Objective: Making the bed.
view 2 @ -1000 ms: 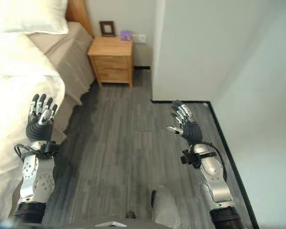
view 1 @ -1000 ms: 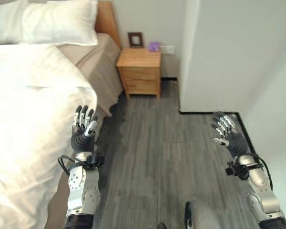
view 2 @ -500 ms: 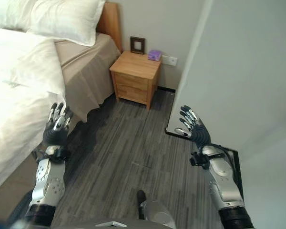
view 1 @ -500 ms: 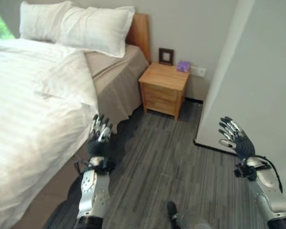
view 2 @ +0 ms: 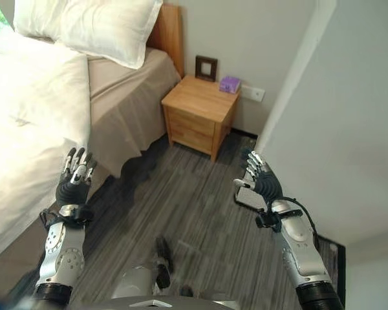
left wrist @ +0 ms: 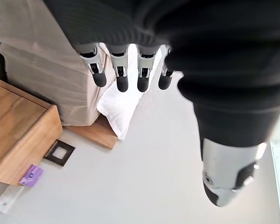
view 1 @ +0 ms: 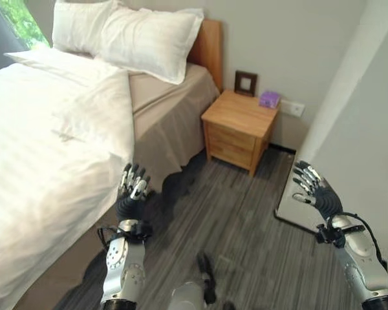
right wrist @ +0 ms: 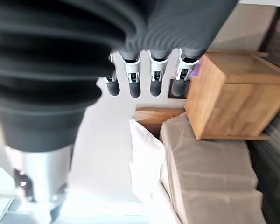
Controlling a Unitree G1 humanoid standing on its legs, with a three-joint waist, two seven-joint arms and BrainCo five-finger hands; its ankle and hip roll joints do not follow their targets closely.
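A bed with a beige fitted sheet (view 1: 165, 110) stands at the left, its wooden headboard (view 1: 210, 45) against the far wall. A white duvet (view 1: 52, 148) covers most of it and hangs over the near side, leaving a strip of sheet bare below two white pillows (view 1: 132, 35). My left hand (view 1: 130, 194) is raised beside the bed's edge, fingers straight, holding nothing. Over the floor at the right, my right hand (view 1: 313, 187) is also open and empty, well away from the bed.
A wooden nightstand (view 1: 239, 129) stands next to the bed, with a dark picture frame (view 1: 246, 82) and a small purple object (view 1: 269, 99) on it. A white wall corner (view 1: 349, 110) juts out at the right. Grey wood floor (view 1: 246, 239) lies between bed and wall.
The camera has swung left and up, bringing more of the bed and pillows into view. Both hands stay raised and open, holding nothing.
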